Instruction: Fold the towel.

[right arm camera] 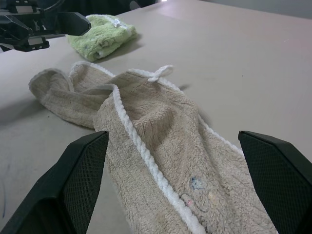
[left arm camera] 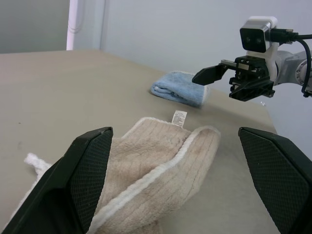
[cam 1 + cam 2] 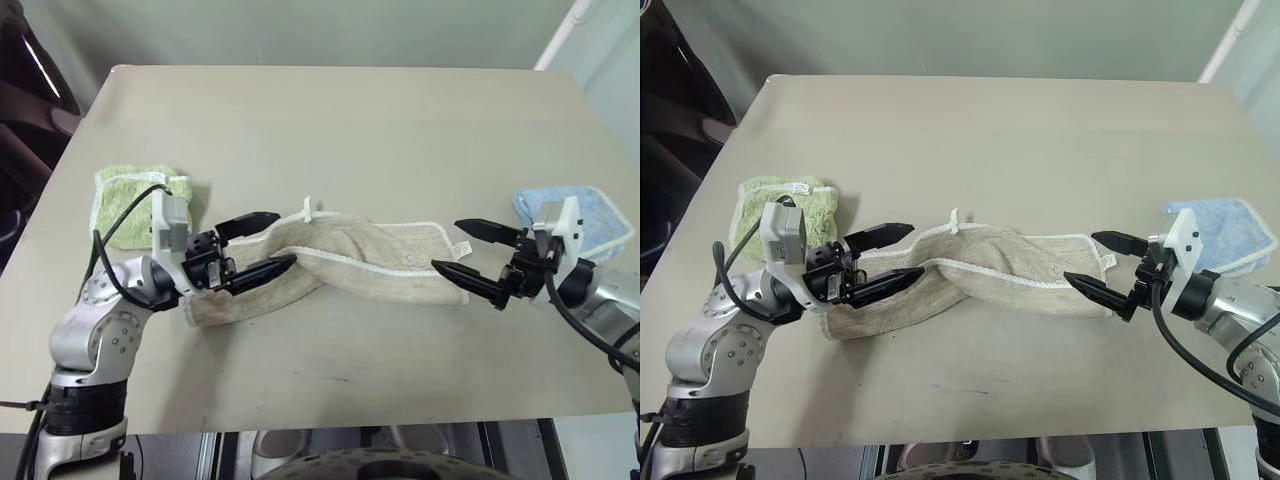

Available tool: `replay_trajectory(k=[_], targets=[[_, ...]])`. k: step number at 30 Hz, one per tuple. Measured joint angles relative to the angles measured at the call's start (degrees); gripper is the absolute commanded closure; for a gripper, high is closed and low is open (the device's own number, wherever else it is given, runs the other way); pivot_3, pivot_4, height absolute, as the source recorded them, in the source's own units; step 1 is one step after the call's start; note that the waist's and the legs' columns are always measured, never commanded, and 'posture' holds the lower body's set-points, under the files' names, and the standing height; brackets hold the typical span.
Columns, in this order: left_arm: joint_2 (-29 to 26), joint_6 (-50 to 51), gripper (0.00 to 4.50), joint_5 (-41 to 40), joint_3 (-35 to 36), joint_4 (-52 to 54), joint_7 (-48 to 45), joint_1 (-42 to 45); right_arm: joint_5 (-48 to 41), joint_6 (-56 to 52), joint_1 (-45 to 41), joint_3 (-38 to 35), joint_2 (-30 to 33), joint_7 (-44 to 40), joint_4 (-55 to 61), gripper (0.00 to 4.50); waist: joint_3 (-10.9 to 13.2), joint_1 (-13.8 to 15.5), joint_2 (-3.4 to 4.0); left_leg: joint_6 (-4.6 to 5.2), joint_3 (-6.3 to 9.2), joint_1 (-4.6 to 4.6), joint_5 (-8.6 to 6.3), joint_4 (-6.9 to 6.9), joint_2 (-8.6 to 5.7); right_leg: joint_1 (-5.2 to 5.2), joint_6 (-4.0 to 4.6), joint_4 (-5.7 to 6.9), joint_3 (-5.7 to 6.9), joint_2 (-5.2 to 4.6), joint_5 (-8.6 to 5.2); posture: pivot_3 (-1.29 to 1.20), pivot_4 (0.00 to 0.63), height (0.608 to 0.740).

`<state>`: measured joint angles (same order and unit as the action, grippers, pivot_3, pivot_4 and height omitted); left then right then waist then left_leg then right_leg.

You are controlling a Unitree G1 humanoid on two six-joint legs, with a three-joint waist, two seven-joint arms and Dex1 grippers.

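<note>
The beige towel (image 3: 340,262) with white edging lies bunched and twisted in a long strip across the middle of the table (image 3: 330,120). A white loop (image 3: 307,208) sticks out at its far edge and a small white tag (image 3: 462,248) at its right end. My left gripper (image 3: 265,243) hovers open over the towel's left end, fingers pointing right. My right gripper (image 3: 468,250) stands open at the towel's right end, fingers pointing left. Nothing is held in either. In the right wrist view the towel (image 1: 161,146) stretches away between the fingers.
A folded light green towel (image 3: 135,200) lies left of my left gripper. A folded light blue towel (image 3: 580,215) lies at the right table edge, behind my right gripper. The far half of the table is bare.
</note>
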<state>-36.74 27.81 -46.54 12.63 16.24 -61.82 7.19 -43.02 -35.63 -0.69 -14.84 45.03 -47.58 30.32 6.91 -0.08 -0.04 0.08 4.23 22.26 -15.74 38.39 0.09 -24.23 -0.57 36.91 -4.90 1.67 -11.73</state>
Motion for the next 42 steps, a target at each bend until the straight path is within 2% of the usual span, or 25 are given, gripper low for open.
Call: replay_trajectory(k=[7, 16, 23, 32, 42], targets=[[1.54, 0.17, 0.03, -0.46, -1.4, 0.08, 0.35, 0.77, -0.03, -0.31, 0.06, -0.16, 0.15, 0.44, 0.14, 0.0, 0.0, 0.04, 0.0, 0.0, 0.0, 0.0, 0.0, 0.01, 0.0, 0.01, 0.0, 0.0, 0.0, 0.0, 0.01, 0.0, 0.15, 0.733], [4.16, -1.67, 0.03, 1.12, -4.7, -0.97, -0.56, 1.7, -1.92, -11.39, -4.65, 0.36, 1.75, 6.14, -2.29, 0.0, 0.01, 0.03, -0.02, 0.0, 0.0, -0.01, 0.0, 0.01, 0.0, 0.01, -0.13, 0.0, 0.0, 0.0, 0.07, 0.0, 0.15, 0.733], [4.12, -2.84, 0.03, 1.95, -4.66, -3.17, -1.99, 2.53, -1.61, -16.44, -16.78, 4.58, -1.05, 8.22, -14.08, 0.0, 0.03, -0.15, -0.02, 0.03, 0.01, -0.03, 0.03, 0.0, 0.01, 0.0, -0.24, 0.01, 0.0, 0.0, 0.17, 0.0, 0.15, 0.733], [4.34, -4.32, 0.03, 3.76, -5.42, -4.26, -3.97, 0.54, 10.27, -10.74, -28.44, 16.11, -7.48, 7.03, -35.01, 0.0, 0.05, 0.05, 0.03, 0.1, 0.02, 0.03, -0.01, -0.05, 0.04, -0.13, -0.24, 0.03, 0.0, 0.0, 0.22, 0.0, 0.15, 0.733], [3.43, -2.2, 0.03, 2.84, -6.05, -2.35, -3.64, 0.01, 16.78, -5.39, -31.26, 18.22, -7.85, -0.32, -45.77, 0.0, 0.06, 0.17, 0.04, 0.06, 0.03, 0.07, -0.1, -0.1, 0.04, -0.15, -0.2, -0.01, 0.04, -0.01, 0.21, 0.0, 0.15, 0.733]])
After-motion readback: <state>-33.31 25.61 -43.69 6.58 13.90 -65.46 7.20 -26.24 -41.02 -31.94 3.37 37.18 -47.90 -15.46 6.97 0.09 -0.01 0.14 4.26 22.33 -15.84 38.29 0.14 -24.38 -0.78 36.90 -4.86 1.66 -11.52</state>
